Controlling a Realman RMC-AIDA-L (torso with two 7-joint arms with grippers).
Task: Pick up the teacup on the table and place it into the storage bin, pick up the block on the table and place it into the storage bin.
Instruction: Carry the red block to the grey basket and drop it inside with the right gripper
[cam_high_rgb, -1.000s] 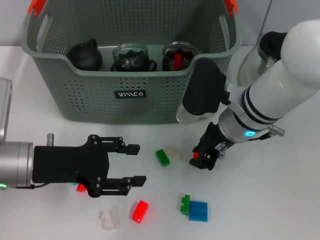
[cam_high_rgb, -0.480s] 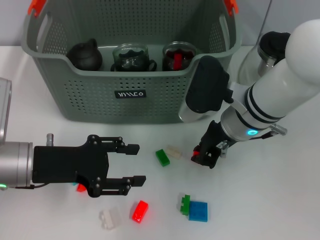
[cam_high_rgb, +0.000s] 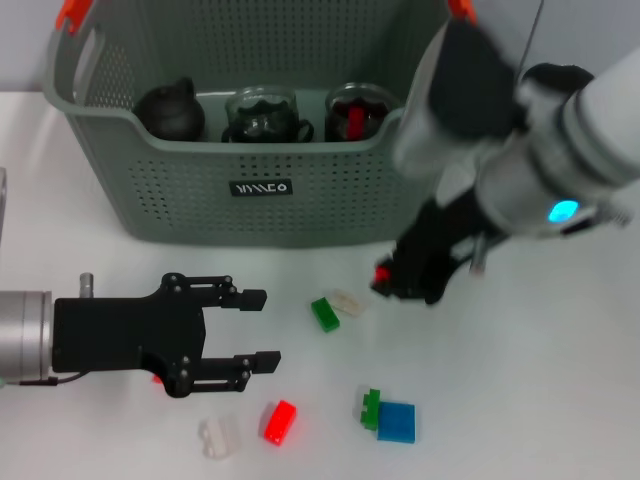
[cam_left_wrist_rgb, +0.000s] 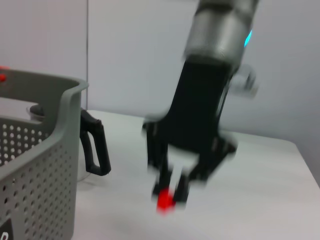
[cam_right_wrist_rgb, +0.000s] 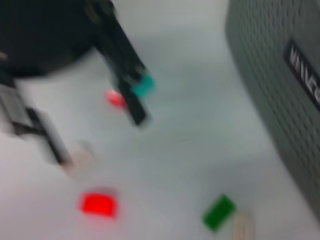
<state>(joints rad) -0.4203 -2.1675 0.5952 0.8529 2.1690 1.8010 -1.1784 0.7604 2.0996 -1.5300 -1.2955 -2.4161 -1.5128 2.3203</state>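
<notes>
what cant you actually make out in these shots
- Right gripper, head view: motion blur smears the fingers, so how firmly they clamp the small red block is unclear.
- Left wrist view: that same red block is a blurred blob; shape unreadable.
- Storage bin, head view: its far wall is cut off by the top edge.
- Left gripper: its body hides most of a red piece beneath it.

White table, pale wall.
My work surface was a plain white table (cam_high_rgb: 560, 400), matte, evenly lit with soft shadows; behind it stood a light grey-lilac wall (cam_left_wrist_rgb: 130, 55) with a vertical seam.
</notes>
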